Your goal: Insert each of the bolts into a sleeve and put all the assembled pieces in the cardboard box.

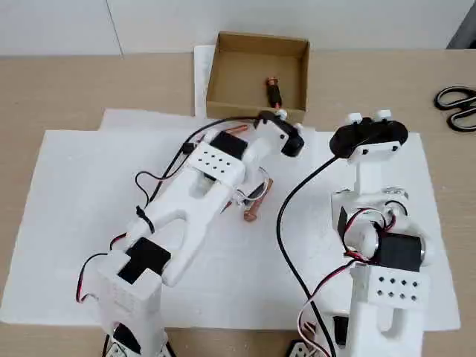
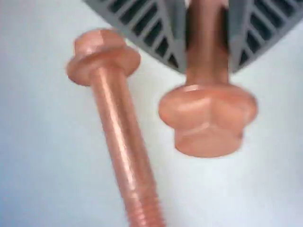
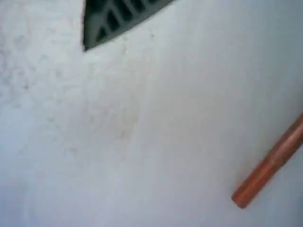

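Paper sheet (image 1: 67,223) covers most of the table (image 1: 44,82). The cardboard box (image 1: 216,74) sits at 12 o'clock by the sheet's far edge, with an assembled piece (image 1: 274,91) inside, over toward its 3 o'clock wall. Scissors (image 1: 455,106) are way out at 2 o'clock, off the sheet. Near the middle, a bolt (image 2: 208,118) is clamped in the left gripper (image 2: 207,66), and a second bolt (image 2: 118,127) lies on the sheet just beside it.

Left wrist view: the gripped bolt (image 2: 207,120) shows its head, while its shank disappears between the grey fingers (image 2: 151,28) of the left pincer (image 2: 207,61) and past the picture's edge. The loose bolt (image 2: 113,127) beside it is blurred, its threaded tip cropped. Right wrist view: a copper rod (image 3: 270,163) runs out of frame; bolt or sleeve, unclear. High view: scissors (image 1: 446,104) are cropped at the edge.
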You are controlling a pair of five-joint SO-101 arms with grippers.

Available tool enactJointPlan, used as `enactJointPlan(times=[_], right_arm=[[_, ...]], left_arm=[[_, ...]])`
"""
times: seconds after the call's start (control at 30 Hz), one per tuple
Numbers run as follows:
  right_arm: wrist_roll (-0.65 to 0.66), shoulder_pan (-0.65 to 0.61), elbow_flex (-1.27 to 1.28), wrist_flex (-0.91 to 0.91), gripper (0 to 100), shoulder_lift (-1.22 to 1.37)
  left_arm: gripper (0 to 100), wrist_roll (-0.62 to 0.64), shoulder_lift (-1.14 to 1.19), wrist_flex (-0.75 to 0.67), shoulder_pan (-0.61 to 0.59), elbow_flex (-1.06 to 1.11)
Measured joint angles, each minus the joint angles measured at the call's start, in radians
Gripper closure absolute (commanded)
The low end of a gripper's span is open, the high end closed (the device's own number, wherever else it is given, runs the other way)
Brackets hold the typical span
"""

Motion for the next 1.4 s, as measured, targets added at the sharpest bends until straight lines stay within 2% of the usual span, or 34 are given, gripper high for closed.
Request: enactJointPlan(times=[0.3, 0.47, 0.67, 0.87, 1.13, 1.4], right_arm=[[0.000, 0.000, 0.000, 0.000, 72.4, 0.000], [0.000, 0.000, 0.000, 0.000, 72.4, 0.000], [0.000, 0.000, 0.000, 0.000, 72.4, 0.000], [0.000, 0.000, 0.000, 0.000, 72.4, 0.000], [0.000, -0.003, 0.000, 0.000, 72.4, 0.000], [0.000, -0.018, 0.000, 0.000, 72.4, 0.000]], left_arm=[[99, 0.020, 0.000, 0.250, -0.032, -0.285], [99, 0.021, 0.000, 0.298, -0.175, -0.382], [99, 0.011, 0.000, 0.304, -0.396, -0.334], [99, -0.012, 0.000, 0.216, -0.485, -0.144], [99, -0.012, 0.003, 0.023, -0.488, 0.127], [99, -0.012, -0.012, -0.061, -0.486, 0.259]])
